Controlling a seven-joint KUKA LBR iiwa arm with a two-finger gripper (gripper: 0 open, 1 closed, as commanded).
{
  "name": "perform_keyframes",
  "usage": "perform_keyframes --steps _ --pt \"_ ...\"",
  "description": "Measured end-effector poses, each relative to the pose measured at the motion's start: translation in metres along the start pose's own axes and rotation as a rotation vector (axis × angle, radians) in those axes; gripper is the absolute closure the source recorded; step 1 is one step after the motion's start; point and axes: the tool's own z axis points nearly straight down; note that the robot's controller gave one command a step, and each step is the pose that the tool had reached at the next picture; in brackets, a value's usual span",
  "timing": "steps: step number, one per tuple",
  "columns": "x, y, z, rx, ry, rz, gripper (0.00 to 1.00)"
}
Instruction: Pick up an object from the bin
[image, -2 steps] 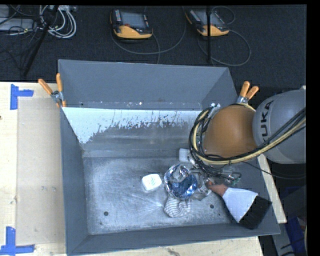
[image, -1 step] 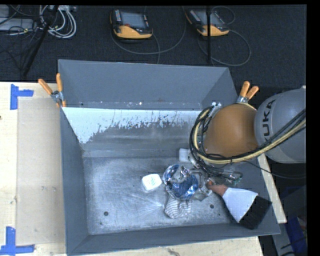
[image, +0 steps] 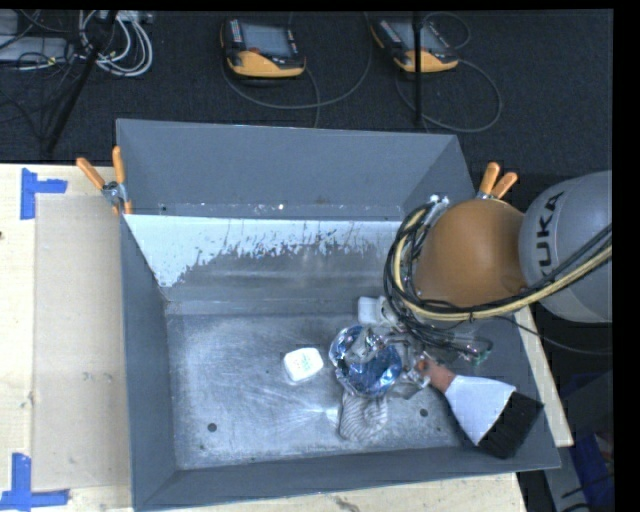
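Fingers (image: 400, 348), low under arm's orange cover (image: 470, 250) & cables (image: 404, 262), sit over a shiny blue crumpled wrapper (image: 365, 368) at lower right of bin (image: 280, 180) floor, can't tell if wide or narrow; small white block (image: 302, 364) just left, brush (image: 482, 403) to the right.

Bin (image: 215, 385) grey metal, floor scuffed, matt. Under gripper (image: 390, 345): blue wrapper (image: 368, 368), glossy, crinkled. Left of it white block (image: 302, 364), smooth plastic. Right: brush (image: 490, 408), white band, matt black bristles.
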Motion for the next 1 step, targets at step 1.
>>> perform_keyframes --steps 1 --pt "-0.0016 -0.0011 -0.0182 0.005 -0.005 0.0 1.0"
